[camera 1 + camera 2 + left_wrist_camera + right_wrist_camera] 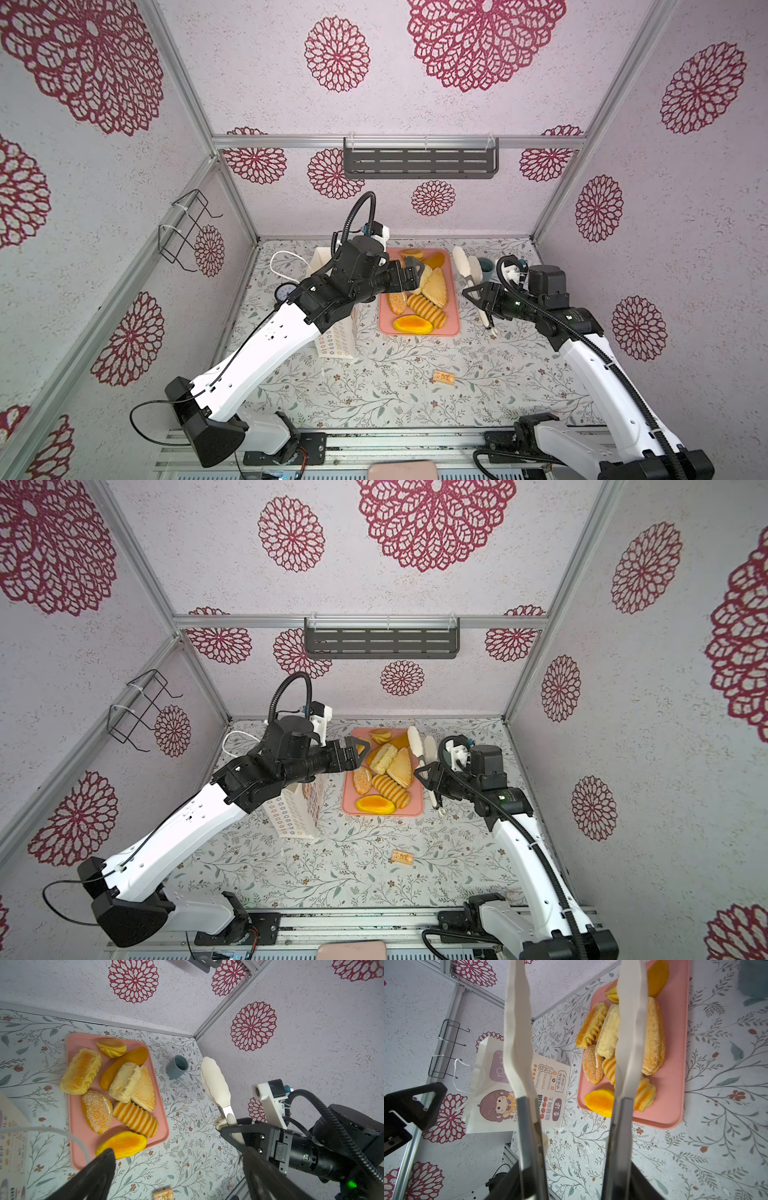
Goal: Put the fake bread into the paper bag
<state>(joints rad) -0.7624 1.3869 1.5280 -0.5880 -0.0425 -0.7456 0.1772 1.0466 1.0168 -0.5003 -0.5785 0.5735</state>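
Note:
Several fake bread pieces (pixel 424 291) (pixel 388 771) (pixel 124 1093) (pixel 608 1039) lie on a pink tray (pixel 453 328) (pixel 79 1142) (pixel 675 1084). The paper bag (pixel 336 345) (pixel 297 812) (pixel 488 1088) stands upright just left of the tray, partly hidden under my left arm. My left gripper (pixel 415 274) (pixel 359 750) (pixel 177 1153) hangs open and empty over the tray's left edge. Right of the tray, my right gripper (pixel 478 297) (pixel 430 775) (pixel 581 1184) is part open around white-tipped metal tongs (pixel 461 262) (pixel 216 1082) (pixel 517 1022). The tong arms are apart and hold nothing.
A grey cup (pixel 484 266) (pixel 177 1067) stands behind the tongs at the back right. A small tan printed block (pixel 444 377) (pixel 164 1194) lies on the floral table in front of the tray. A wire rack (pixel 187 232) hangs on the left wall, a dark shelf (pixel 419 158) on the back wall.

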